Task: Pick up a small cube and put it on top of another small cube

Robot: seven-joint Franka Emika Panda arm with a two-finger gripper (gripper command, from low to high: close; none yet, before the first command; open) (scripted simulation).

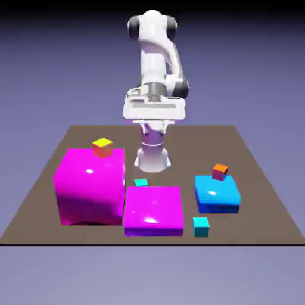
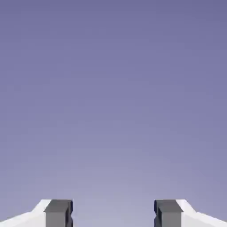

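Teal and tiny, the plain small cube (image 1: 201,226) I am picking is sitting on the brown tabletop (image 1: 262,190) near the front edge, just beside the exterior view's right corner of the low magenta block (image 1: 152,209); its twin teal cube (image 1: 140,182) is peeking out behind that block. I am looking through the hand camera at nothing but blue-violet backdrop, with the gripper (image 2: 113,213) showing its two grey fingertips (image 2: 58,212) spread wide and holding nothing. From outside, the white arm (image 1: 156,71) is standing upright at the far side, well apart from every cube. I am judging the teal cube light, rigid and probably slick-faced, best pinched across two opposite vertical sides, squarely and low. The goal, a tiny cube with a yellow top and orange-red sides (image 1: 102,146), is perching on the tall magenta block (image 1: 89,186) near its rear edge, so a careless placement could tip either cube off. Open room is lying around the front teal cube on the exterior view's right; the blue block (image 1: 217,194), carrying a tiny orange cube (image 1: 220,171), is crowding it from behind.
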